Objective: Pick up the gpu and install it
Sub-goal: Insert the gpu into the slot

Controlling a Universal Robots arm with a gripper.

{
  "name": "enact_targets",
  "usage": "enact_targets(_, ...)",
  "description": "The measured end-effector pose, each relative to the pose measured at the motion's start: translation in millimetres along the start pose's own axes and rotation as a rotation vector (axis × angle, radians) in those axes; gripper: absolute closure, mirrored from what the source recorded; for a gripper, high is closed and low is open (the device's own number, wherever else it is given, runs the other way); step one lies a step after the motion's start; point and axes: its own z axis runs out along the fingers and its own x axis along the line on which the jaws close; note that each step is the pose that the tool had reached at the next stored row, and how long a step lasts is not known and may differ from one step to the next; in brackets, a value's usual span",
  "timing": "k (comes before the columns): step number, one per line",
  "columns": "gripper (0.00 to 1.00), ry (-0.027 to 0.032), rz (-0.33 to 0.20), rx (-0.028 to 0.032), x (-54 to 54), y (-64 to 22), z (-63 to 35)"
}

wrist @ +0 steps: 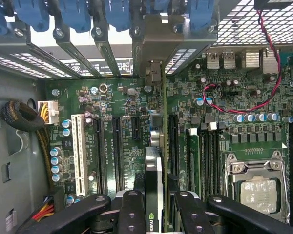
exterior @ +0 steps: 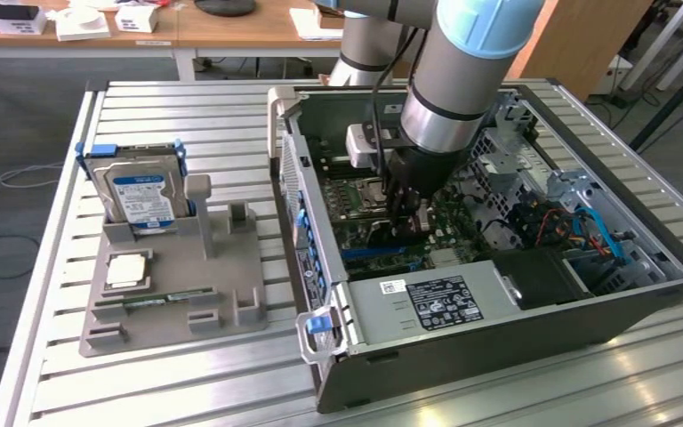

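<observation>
Black and seen edge-on, the gpu point(wrist: 153, 178) stands upright over the green motherboard point(wrist: 122, 97) inside the open computer case point(exterior: 472, 356). The gripper point(wrist: 158, 209) is clamped on it, one dark finger pressed to each face of the card. The card's long edge lines up with one of the black expansion slots. Its silver bracket point(wrist: 156, 44) sits against the rear wall of the case, among the slot covers and the row of blue clips point(wrist: 73, 12). Whether the card is fully seated in the slot cannot be told. A white slot point(wrist: 79, 151) lies a few rows to one side of the card, and the metal-framed processor socket point(wrist: 256, 187) lies on the other side, beyond the memory slots. A red-and-black wire point(wrist: 263, 95) loops across the board near the rear ports. In the exterior view the arm point(exterior: 461, 80) reaches down into the middle of the case, which lies on its side on the slatted metal tabletop point(exterior: 140, 396). On the exterior view's left, well apart from the case, a grey holder point(exterior: 229, 267) carries a hard drive point(exterior: 142, 197) standing upright, a square processor chip point(exterior: 125, 269) lying flat and a narrow memory stick point(exterior: 157, 301).
</observation>
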Motion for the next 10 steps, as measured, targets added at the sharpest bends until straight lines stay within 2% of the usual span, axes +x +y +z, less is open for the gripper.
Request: enact_targets(10, 0.73, 0.0005, -0.023, -0.0012, 0.0, 0.0, 0.0)
